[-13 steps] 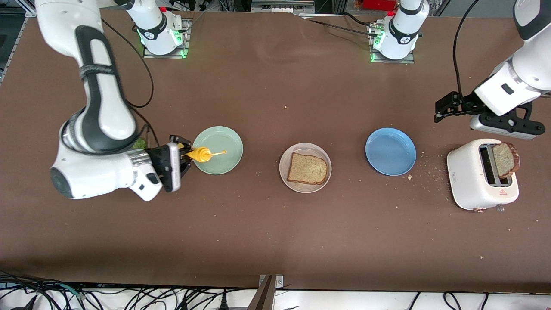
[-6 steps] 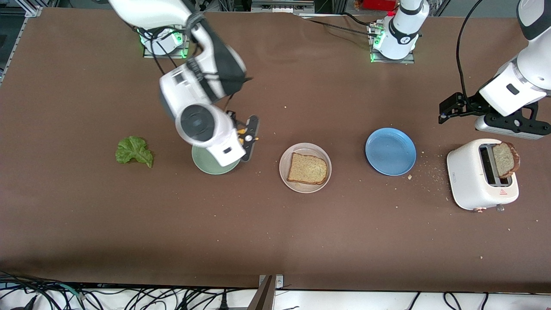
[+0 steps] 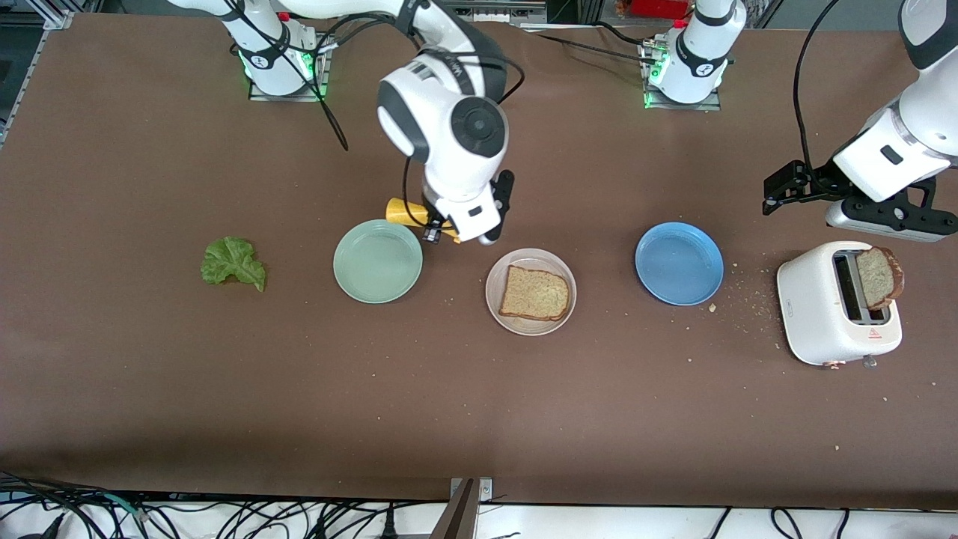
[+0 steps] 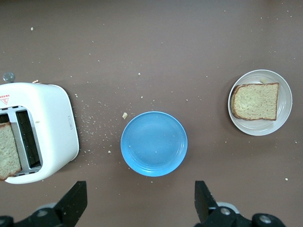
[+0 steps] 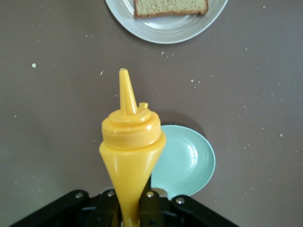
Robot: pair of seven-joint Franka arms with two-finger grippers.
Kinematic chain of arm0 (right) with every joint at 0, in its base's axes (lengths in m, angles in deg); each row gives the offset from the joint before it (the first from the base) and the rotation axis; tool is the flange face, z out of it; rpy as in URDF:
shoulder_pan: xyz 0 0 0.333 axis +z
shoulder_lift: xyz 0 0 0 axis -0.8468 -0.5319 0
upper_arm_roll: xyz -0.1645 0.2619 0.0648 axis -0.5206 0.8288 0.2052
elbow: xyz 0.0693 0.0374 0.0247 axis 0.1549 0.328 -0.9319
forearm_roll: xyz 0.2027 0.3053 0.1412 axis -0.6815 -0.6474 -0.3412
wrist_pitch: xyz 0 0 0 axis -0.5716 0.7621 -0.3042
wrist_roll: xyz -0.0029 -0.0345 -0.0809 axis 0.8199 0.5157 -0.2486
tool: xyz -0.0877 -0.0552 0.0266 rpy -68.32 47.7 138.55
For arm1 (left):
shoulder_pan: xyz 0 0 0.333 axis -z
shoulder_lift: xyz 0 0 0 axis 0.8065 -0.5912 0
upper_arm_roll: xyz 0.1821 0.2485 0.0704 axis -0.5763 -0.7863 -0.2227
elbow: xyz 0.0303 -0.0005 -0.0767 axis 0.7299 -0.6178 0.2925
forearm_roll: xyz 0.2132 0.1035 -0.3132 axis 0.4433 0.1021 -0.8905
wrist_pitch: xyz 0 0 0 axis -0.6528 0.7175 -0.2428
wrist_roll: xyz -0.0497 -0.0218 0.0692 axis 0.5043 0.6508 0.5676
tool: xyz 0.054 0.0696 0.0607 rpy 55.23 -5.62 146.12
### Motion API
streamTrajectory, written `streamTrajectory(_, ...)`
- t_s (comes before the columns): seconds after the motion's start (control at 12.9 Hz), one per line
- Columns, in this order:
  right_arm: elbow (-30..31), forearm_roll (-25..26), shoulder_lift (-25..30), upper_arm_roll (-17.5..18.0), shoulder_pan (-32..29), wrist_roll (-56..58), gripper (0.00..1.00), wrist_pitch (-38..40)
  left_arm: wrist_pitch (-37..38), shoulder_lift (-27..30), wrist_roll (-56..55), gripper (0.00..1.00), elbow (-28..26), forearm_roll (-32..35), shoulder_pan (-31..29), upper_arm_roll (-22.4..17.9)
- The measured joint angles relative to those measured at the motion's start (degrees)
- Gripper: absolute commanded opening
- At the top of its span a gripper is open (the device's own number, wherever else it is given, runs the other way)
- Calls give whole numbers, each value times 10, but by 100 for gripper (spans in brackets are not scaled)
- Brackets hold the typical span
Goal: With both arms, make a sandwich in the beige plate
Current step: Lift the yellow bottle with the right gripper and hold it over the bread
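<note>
The right gripper [image 3: 441,224] hangs over the counter [image 3: 479,419] between the mint-green plate [image 3: 378,261] and the beige plate [image 3: 531,291], its jaws clamped on the narrow waist of a yellow squeeze bottle [image 3: 408,212]. The bottle lies roughly level in the air, long axis along the counter's length — in the right wrist view its nozzle [image 5: 125,90] points toward the beige plate.

One slice of brown bread [image 3: 534,293] lies flat in the beige plate, its rounded crust toward the left arm's end. A second slice [image 3: 879,278] stands upright in a slot of the white toaster [image 3: 837,303]. The lettuce leaf [image 3: 233,263] lies on the counter near the right arm's end, well apart from the plates.

The left gripper [image 4: 140,208] waits above the counter beside the toaster and the empty blue plate [image 3: 679,263] — jaws wide apart, holding nothing.
</note>
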Motion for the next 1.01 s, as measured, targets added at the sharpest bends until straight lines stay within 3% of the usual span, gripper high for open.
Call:
streamTrajectory(0.7,1,165,-75,0,72,-64,12,-43,0,0,0,100,0,0,-1,0)
streamTrajectory(1.01,1,223,-97,-3,75,-64,12,-93,0,0,0,100,0,0,-1,1)
